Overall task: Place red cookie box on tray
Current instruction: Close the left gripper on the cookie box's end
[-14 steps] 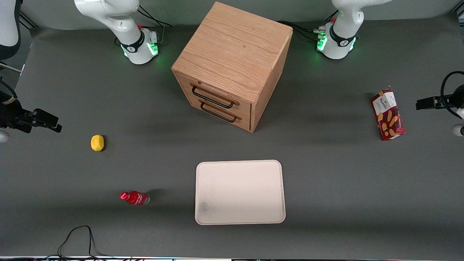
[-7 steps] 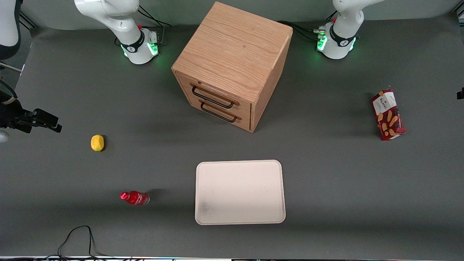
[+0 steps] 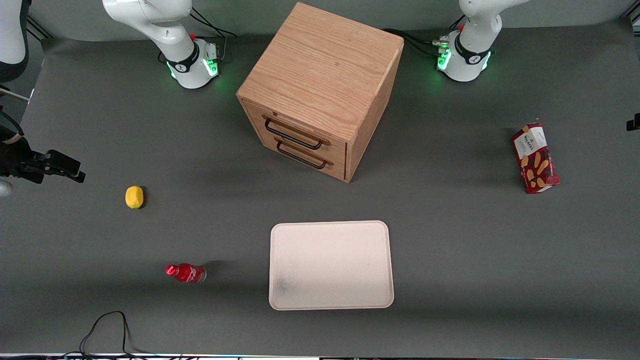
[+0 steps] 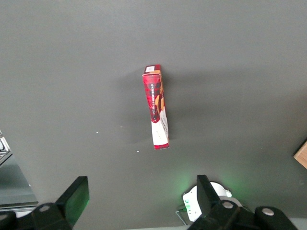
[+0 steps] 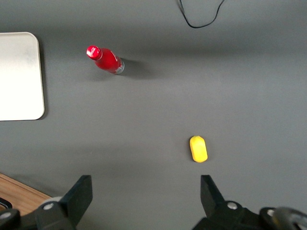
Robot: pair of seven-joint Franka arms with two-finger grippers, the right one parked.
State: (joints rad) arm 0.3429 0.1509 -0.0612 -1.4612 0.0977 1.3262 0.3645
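The red cookie box [image 3: 535,158] stands on its long narrow side on the dark table toward the working arm's end, with its white label end pointing away from the front camera. In the left wrist view the red cookie box [image 4: 157,106] shows well below my gripper [image 4: 141,201], which is open with nothing between its fingers [image 4: 76,200]. In the front view only a black sliver of the gripper [image 3: 634,121] shows at the frame's edge, beside the box and apart from it. The cream tray [image 3: 330,265] sits bare near the front camera, in front of the cabinet's drawers.
A wooden drawer cabinet [image 3: 320,90] stands mid-table, both drawers shut. A yellow lemon [image 3: 134,197] and a small red bottle [image 3: 185,273] lie toward the parked arm's end. A black cable [image 3: 107,325] loops at the near edge. The working arm's base [image 3: 465,55] glows green.
My gripper has drawn off sideways out of the front view, from beside the box to a sliver at the frame's edge. The box and tray have not moved.
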